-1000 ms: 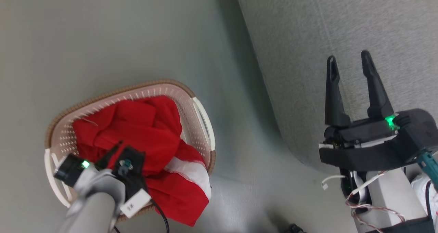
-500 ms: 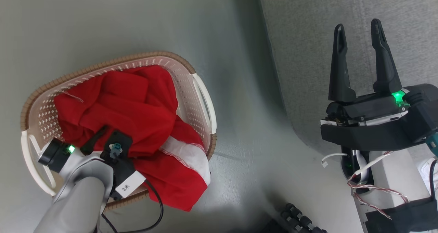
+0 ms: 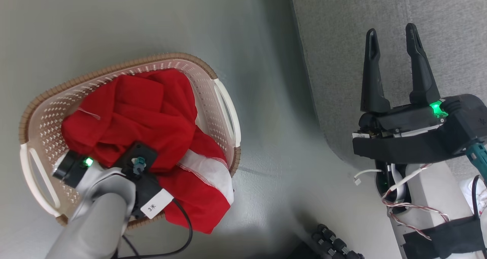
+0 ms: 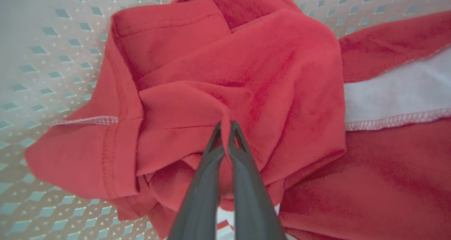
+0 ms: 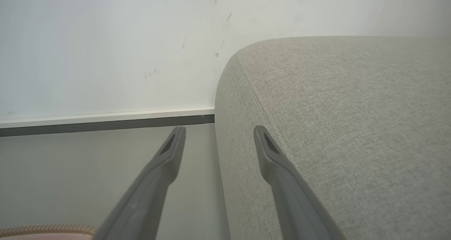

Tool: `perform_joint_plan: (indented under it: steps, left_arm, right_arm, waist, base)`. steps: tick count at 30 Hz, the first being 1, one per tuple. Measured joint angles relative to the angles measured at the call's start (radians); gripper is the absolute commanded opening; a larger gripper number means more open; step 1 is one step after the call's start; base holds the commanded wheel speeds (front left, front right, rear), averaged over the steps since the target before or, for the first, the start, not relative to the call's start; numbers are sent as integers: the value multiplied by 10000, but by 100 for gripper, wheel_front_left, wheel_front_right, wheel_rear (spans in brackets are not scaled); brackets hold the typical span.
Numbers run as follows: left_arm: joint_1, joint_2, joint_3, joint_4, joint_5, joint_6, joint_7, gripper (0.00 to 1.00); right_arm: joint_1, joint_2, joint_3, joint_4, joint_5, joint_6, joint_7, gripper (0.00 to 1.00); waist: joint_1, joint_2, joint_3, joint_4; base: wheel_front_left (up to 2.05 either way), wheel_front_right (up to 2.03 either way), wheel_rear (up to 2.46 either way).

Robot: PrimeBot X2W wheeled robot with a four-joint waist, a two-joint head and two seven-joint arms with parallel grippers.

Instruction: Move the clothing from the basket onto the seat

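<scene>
You have bright red, soft clothing [image 3: 152,110] with a white panel and white stitched hems, bunched into one heap. You cannot tell how many pieces make it up. It lies in the single cream basket [image 3: 45,122] on the floor [image 3: 274,156], with one end spilling over the near rim, toward the right corner. There is one grey sofa [image 3: 437,8]. Your left gripper [image 4: 226,124] has its jaws pinched together on a raised fold at the heap's middle. Your right gripper [image 3: 392,34] hangs over the sofa's edge, well away from the clothing, jaws apart.
</scene>
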Motion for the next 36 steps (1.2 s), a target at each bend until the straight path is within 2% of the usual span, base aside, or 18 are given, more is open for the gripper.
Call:
perform_joint_plan:
  steps: [7, 13, 24, 31, 36]
  left_arm:
    - [-18, -518, 263, -69, -546, -13, -941, 0]
    - [-2, -788, 608, -405, -1202, -364, -2042, 0]
    - [105, -988, 677, -1703, -1866, -1127, -2188, 0]
    - [47, -988, 485, -2853, -2033, -1338, -2188, 0]
    - [-14, -988, 349, -3467, -2251, -1413, -2188, 0]
  right_arm:
    - [-150, 2, -23, 472, 27, -10, 2, 100]
    - [-144, 2, -36, 1089, 69, -8, 0, 100]
    - [-75, 0, -184, 2044, 69, 188, 2, 100]
    - [-75, -61, -387, 2531, 69, 359, 2, 100]
    - [-62, -146, -623, 2782, 81, 360, 2, 100]
  waist:
    - [0, 0, -356, 83]
    - [-1, 0, -881, 249]
    - [-1, -2, -2288, 815]
    - [-2, -2, -3188, 1175]
    - [-2, -3, -3715, 1357]
  base:
    - [0, 0, 0]
    - [0, 0, 0]
    - [0, 0, 0]
    - [0, 0, 0]
    - [0, 0, 0]
